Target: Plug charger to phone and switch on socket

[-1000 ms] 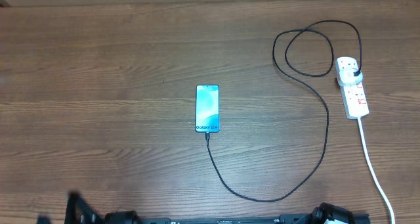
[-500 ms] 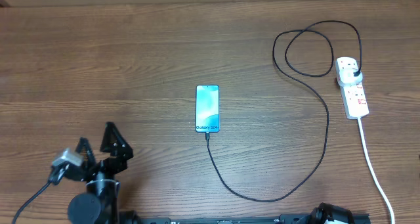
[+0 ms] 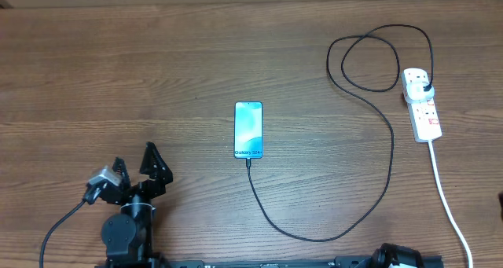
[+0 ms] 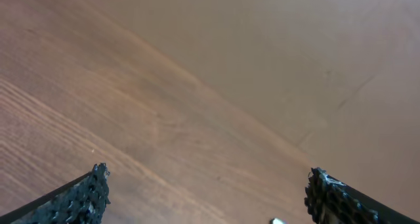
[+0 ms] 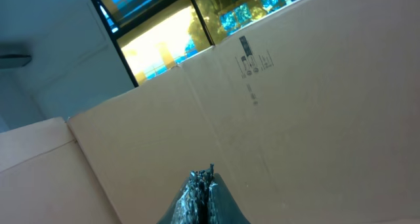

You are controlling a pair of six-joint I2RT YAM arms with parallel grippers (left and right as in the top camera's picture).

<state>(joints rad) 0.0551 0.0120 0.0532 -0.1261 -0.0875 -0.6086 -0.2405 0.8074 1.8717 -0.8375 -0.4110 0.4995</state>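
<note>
The left end effector [image 3: 135, 166], spread wide and empty, is advancing onto the brown wooden tabletop [image 3: 118, 64], well short of the slim teal-screened phone [image 3: 248, 129], whose near edge the thin black charger cable [image 3: 392, 142] is touching. The white power strip [image 3: 425, 115], far right, is likely awaiting the pinched-shut right end effector [image 5: 200, 188].

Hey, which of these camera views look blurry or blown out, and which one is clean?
Overhead: even light, sharp, no glare on the phone. Left wrist: table grain soft, warm-tinted. Right wrist: windows blown out, cardboard wall evenly lit.
</note>
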